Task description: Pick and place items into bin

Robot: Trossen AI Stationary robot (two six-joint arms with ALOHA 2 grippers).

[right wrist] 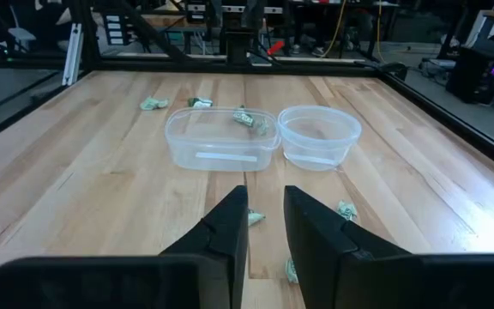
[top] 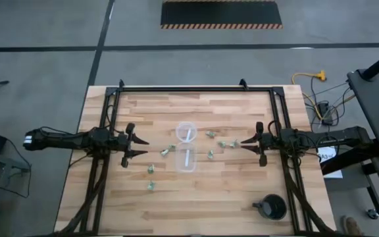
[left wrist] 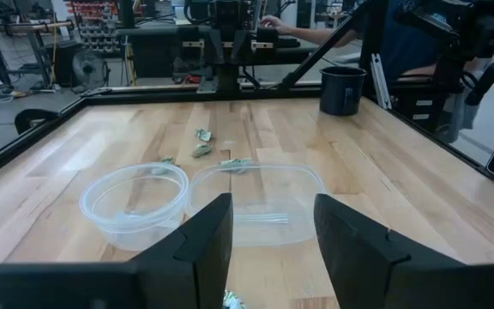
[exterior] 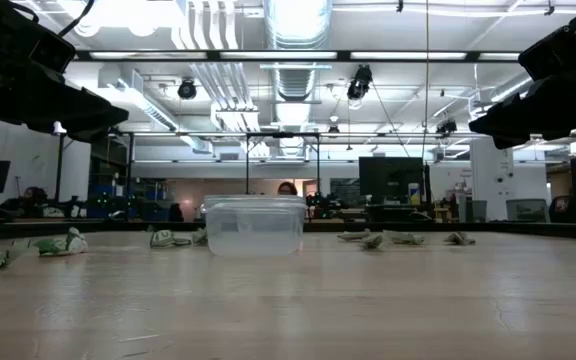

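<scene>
Workshop floor behind, wooden bench (top: 110,204) in front of us with a black frame round it. We take the round clear bin (top: 185,131) as our landmark; it stands mid-bench, open side up, presumably so bits can be dropped straight in. Touching it, on the side nearer the bench's front edge, sits one clear rectangular container (top: 186,158). Each holds a white strip, so far as we can tell.

We count about eight green-and-whitish bits (top: 210,134), all lying loose on the wood, none inside the bin: some four to the bin's left, some four to its right.

Left pincer (top: 141,148) hovers left of the bin, fingers apart, nothing between them. Right pincer (top: 237,142) hovers right of the bin, close over the nearest bits, fingers a narrow gap apart, also empty. We judge both are poised facing inward, each to work its own side.

One black handled cup (top: 272,207) stands well off, right front of the bin.
</scene>
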